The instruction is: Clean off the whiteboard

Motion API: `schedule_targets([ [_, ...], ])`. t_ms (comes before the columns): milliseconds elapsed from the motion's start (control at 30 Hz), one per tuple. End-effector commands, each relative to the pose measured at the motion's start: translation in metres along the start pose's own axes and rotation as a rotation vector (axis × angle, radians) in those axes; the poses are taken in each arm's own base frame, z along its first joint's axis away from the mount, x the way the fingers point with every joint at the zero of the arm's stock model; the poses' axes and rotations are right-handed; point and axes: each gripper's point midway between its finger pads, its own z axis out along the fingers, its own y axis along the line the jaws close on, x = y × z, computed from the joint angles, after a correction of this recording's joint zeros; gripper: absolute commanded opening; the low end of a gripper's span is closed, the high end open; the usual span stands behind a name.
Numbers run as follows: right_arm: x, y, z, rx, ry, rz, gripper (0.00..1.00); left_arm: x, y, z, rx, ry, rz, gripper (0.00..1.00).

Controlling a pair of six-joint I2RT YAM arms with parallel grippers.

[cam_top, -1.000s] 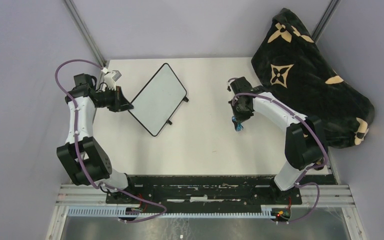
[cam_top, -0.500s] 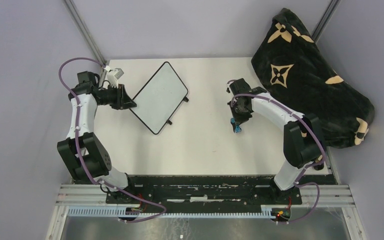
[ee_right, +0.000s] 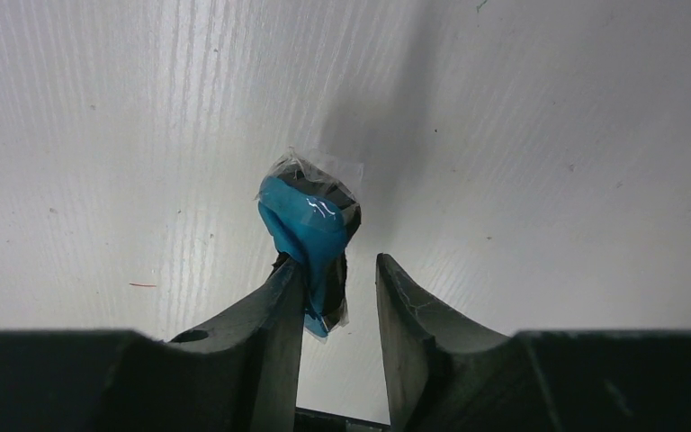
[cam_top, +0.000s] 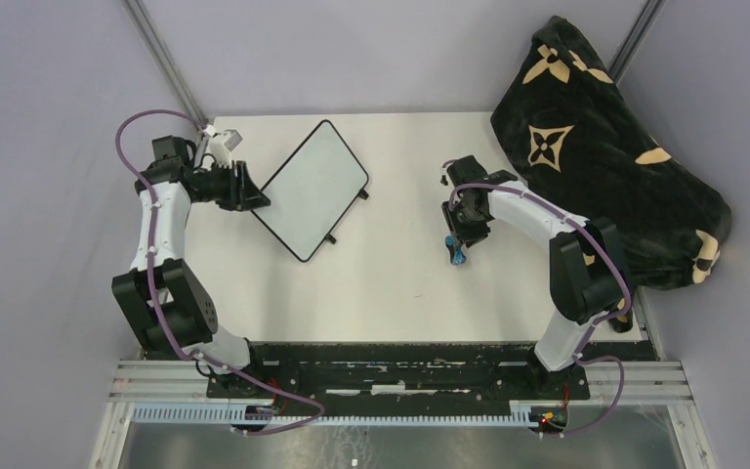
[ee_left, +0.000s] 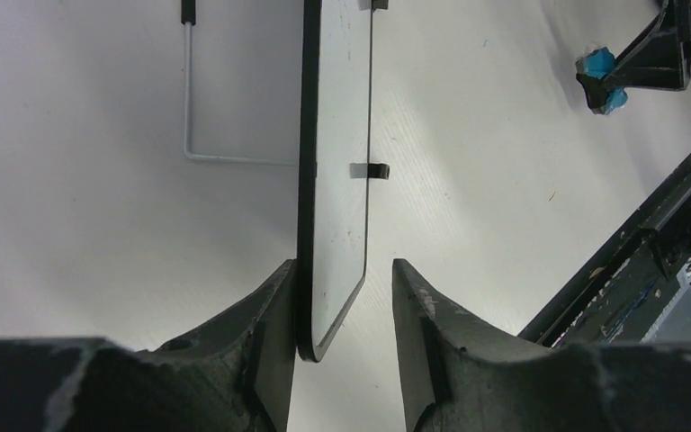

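Since the whiteboard [ee_left: 337, 108] looks light but stiff, pinching the corner the partly-open left gripper [ee_left: 342, 274] straddles seems fine.

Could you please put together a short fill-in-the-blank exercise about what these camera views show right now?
1. The whiteboard, one corner of which sits between the fingers of the left gripper, has a thin frame coloured ___.
2. The small eraser between the fingers of the right gripper is black and ___.
3. In the top view, the flower-patterned cloth lies at the ___ edge of the table.
Missing words: black; blue; right.
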Motion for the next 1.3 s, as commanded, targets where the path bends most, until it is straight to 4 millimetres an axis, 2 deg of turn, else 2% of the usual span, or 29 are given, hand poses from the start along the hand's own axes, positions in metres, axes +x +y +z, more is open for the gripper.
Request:
schedule_targets([
  [0,-0.007,-0.002,-0.003,0.005,-0.015,0.004,0.42,-0.032,-0.011,-0.013,-0.019,-0.092,0.041,0.51],
  [100,-0.005,-0.001,-0.003,0.003,-0.01,0.004,0.42,-0.036,-0.011,-0.015,-0.032,-0.107,0.043,0.57],
  [133,-0.005,-0.001,-0.003,0.003,-0.011,0.003,0.42,-0.038,-0.011,-0.016,-0.037,-0.114,0.046,0.8],
  [167,-0.004,-0.002,-0.003,0.003,-0.01,0.005,0.42,-0.04,-0.012,-0.017,-0.043,-0.124,0.045,0.92],
  [233,-0.003,-0.002,-0.003,0.003,-0.01,0.005,0.43,-0.044,-0.013,-0.019,-0.051,-0.141,0.049,1.0],
  [333,-0.004,0.001,-0.005,-0.014,-0.017,0.003,0.5,-0.05,-0.012,-0.022,-0.066,-0.157,0.052,0.99],
  [367,-0.004,0.002,-0.006,-0.018,-0.018,0.004,0.57,-0.051,-0.012,-0.023,-0.073,-0.158,0.053,0.99],
  [433,-0.005,0.003,-0.008,-0.022,-0.026,0.007,0.59,-0.053,-0.007,-0.024,-0.102,-0.163,0.049,0.99],
  [533,-0.007,-0.003,-0.01,0.011,-0.034,0.017,0.61,-0.057,0.01,-0.029,-0.21,-0.192,0.036,0.99],
  [700,-0.008,-0.005,-0.016,0.018,-0.071,0.022,0.61,-0.064,0.043,-0.05,-0.411,-0.285,-0.011,0.99],
  [800,-0.001,-0.002,-0.009,-0.002,-0.033,0.02,0.61,-0.062,0.063,-0.061,-0.49,-0.319,-0.07,0.99],
  [933,0.011,-0.021,0.004,0.112,0.031,0.036,0.6,-0.055,0.081,-0.071,-0.565,-0.337,-0.12,0.99],
  [1067,0.013,-0.029,0.011,0.152,0.015,0.046,0.6,-0.046,0.093,-0.077,-0.63,-0.347,-0.141,0.99],
  [1267,0.015,-0.032,0.024,0.178,0.043,0.053,0.6,-0.029,0.103,-0.076,-0.673,-0.32,-0.152,0.99],
])
